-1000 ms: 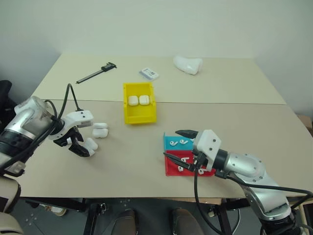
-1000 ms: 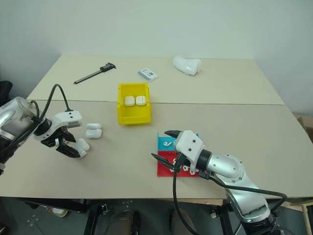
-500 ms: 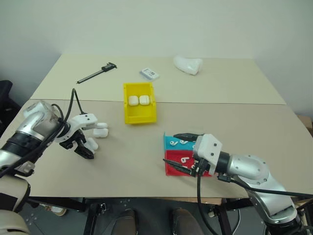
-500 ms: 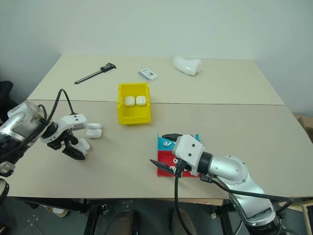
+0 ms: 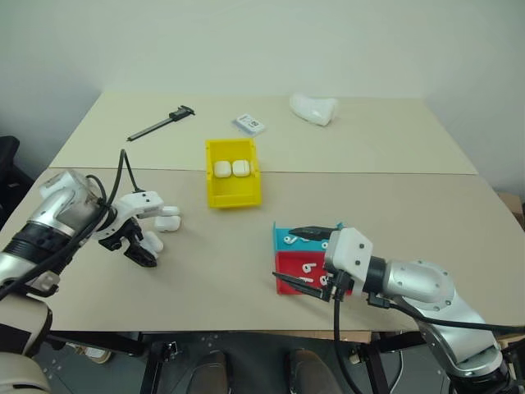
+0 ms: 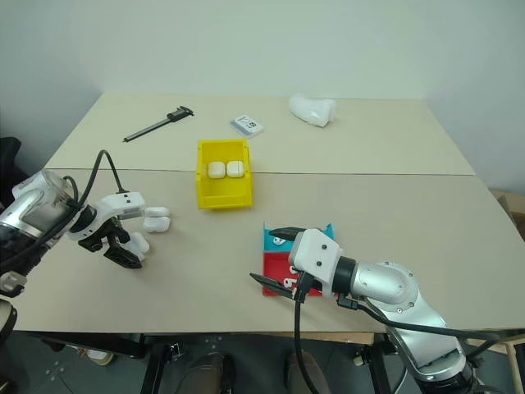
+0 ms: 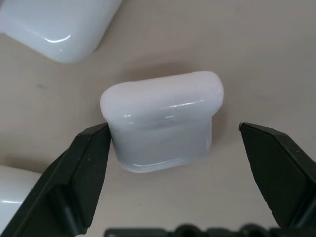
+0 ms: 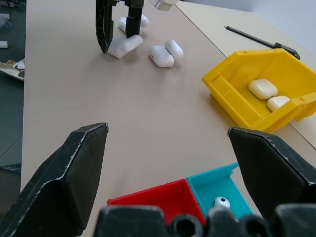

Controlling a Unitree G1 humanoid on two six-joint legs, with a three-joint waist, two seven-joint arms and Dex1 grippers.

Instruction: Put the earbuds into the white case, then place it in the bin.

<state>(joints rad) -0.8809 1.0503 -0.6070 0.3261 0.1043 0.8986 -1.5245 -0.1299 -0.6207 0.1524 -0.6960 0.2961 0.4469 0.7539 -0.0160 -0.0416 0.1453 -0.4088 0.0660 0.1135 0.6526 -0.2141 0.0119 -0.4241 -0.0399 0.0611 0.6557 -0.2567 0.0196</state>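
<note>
My left gripper [image 5: 141,250] points down at the table's left side, open, with its fingers on either side of one white case [image 7: 163,123]; one finger [image 7: 84,163] is close against the case's side. Two more white cases [image 5: 168,222] [image 5: 170,211] lie just beyond it. The yellow bin [image 5: 234,195] stands mid-table with two cases [image 5: 221,168] inside. My right gripper [image 5: 308,259] is open and hovers level over the blue tray [image 5: 281,236] and the red tray [image 5: 287,264]. Earbuds lie in both trays [image 5: 289,240] [image 5: 305,268].
A black caliper [image 5: 160,123], a small flat packet [image 5: 250,123] and a lumpy white object [image 5: 314,107] lie on the far half of the table. The trays sit near the table's front edge. Bare tabletop separates the loose cases from the trays.
My left forearm has dropped lower while its gripper stays around the same case. My right gripper has turned slightly over the trays. Both stay open.
</note>
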